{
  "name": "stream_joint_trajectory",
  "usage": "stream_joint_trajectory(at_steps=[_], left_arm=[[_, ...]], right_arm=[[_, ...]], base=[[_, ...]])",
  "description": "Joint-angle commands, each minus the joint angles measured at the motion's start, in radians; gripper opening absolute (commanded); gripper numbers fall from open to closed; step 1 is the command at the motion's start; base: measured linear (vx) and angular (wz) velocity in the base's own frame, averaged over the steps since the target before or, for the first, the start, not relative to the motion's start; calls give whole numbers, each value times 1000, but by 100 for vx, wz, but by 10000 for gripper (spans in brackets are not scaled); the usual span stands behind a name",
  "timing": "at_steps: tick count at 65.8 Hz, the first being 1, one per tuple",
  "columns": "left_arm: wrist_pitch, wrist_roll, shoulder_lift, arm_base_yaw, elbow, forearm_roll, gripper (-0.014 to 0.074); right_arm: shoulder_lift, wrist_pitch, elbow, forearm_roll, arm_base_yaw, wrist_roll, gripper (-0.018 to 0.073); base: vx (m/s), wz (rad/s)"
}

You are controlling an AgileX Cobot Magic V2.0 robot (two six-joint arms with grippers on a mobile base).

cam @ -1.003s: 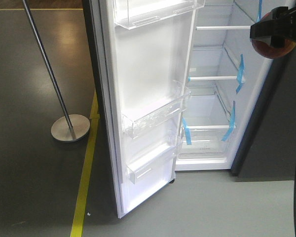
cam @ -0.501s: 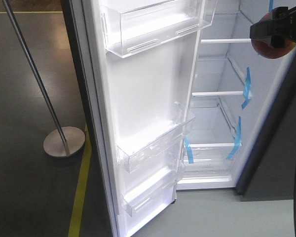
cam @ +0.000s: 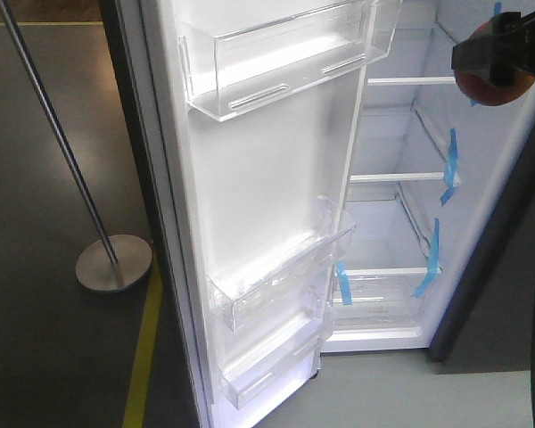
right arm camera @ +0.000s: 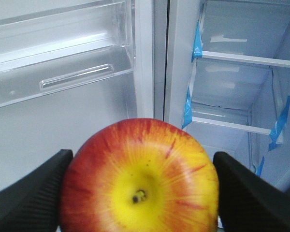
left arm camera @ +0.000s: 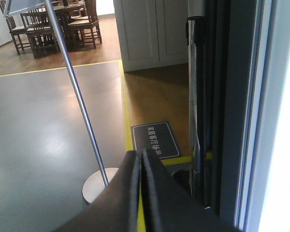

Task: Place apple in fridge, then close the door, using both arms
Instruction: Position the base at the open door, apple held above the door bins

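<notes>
Grey floor (cam: 53,339), with a yellow line (cam: 143,357) running along it next to the door's outer edge. Metal stand (cam: 113,263) with a round base stands on the floor, left of the line.

Front view:
- fridge (cam: 401,223) open, white inside, white shelves (cam: 401,176) bare, blue tape (cam: 450,165) strips at the shelf ends.
- door (cam: 259,178) swung wide, inner lining facing the camera; three clear bins (cam: 285,62) on it, one high and two low.
- right gripper (cam: 499,49) at the upper right, in front of the fridge's right side and level with the top visible shelf.
- apple (cam: 483,92) shows red and rounded below the black gripper, with a little of it above. Whether it is past the fridge's front edge is hard to judge from this angle.

Right wrist view:
- apple fills the lower centre, yellow patch and stem end towards the camera.
- ribbed fingers (right arm camera: 31,193) sit on either side of it, jaws pinching the apple.
- behind it: a door bin to the left, fridge shelves to the right.

Left wrist view:
- left gripper (left arm camera: 140,157) has its jaws pressed together, holding nothing.
- it points past the door's dark outer edge, close on the right.
- beyond: the stand, a dark mat (left arm camera: 154,140) with white lettering, wooden chairs (left arm camera: 53,24) and a white cabinet (left arm camera: 150,29).
</notes>
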Motion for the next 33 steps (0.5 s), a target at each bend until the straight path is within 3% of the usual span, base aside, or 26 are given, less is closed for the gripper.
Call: stream_joint_trajectory(at_steps=[1,33], left_arm=[[-72,-9,-7,2,15,2,-6],[-72,-9,-7,2,15,2,-6]], right_arm=[[-33,-70,-29,24,0,-6,172],[-33,-70,-29,24,0,-6,172]], base=[[6,-1],[6,-1]])
